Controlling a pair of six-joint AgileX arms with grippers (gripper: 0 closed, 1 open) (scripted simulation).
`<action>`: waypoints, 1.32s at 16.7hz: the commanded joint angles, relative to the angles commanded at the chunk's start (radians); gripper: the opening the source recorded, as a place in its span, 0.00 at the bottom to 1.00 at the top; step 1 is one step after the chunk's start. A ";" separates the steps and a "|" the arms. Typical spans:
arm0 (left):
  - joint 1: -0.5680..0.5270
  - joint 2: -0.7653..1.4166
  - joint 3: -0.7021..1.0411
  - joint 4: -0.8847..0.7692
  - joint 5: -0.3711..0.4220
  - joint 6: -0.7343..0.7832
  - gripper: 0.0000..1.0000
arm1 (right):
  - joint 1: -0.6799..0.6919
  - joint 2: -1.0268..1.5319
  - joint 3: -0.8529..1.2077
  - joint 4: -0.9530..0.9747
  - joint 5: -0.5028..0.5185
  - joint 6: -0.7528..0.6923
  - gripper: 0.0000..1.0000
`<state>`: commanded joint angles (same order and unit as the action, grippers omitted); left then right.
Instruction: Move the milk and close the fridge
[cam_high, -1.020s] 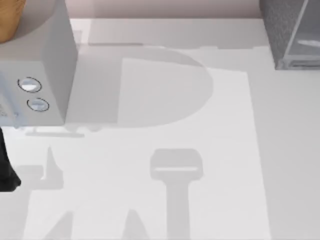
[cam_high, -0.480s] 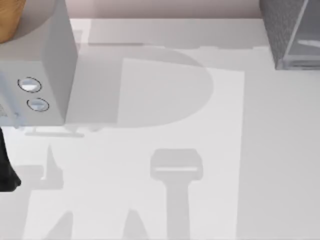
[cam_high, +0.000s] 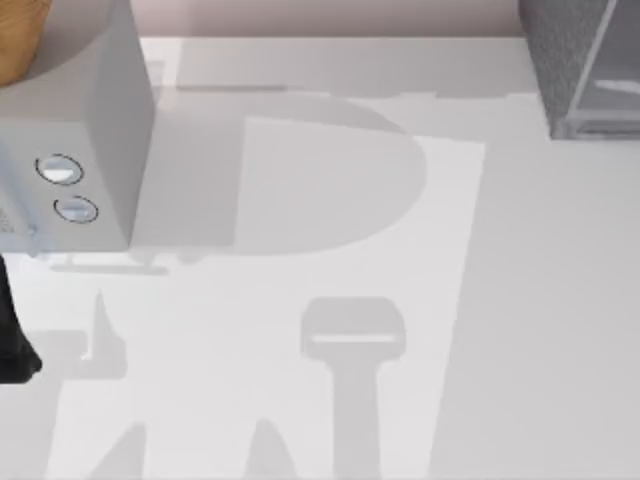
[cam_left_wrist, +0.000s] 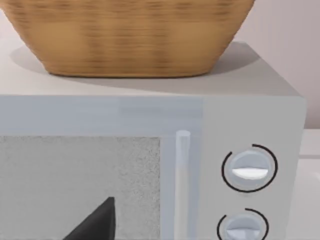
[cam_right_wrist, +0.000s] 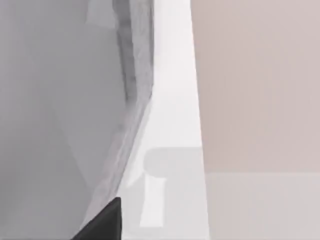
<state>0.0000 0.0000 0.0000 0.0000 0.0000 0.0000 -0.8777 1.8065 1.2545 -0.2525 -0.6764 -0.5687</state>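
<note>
At the table's far right corner stands the fridge (cam_high: 580, 60), and my right gripper's (cam_right_wrist: 102, 220) camera presses close to its glassy panel, presumably to pull the door open; I cannot tell its grip, nor locate the milk.

My left arm (cam_high: 14, 340) sits at the table's left edge.
</note>
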 joint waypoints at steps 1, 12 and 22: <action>0.000 0.000 0.000 0.000 0.000 0.000 1.00 | 0.039 -0.008 -0.013 0.015 0.038 0.028 1.00; 0.000 0.000 0.000 0.000 0.000 0.000 1.00 | 0.544 -0.111 -0.164 0.181 0.424 0.347 1.00; 0.000 0.000 0.000 0.000 0.000 0.000 1.00 | 0.856 -0.194 -0.265 0.304 0.668 0.570 1.00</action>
<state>0.0000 0.0000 0.0000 0.0000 0.0000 0.0000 -0.0219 1.6125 0.9896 0.0513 -0.0085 0.0013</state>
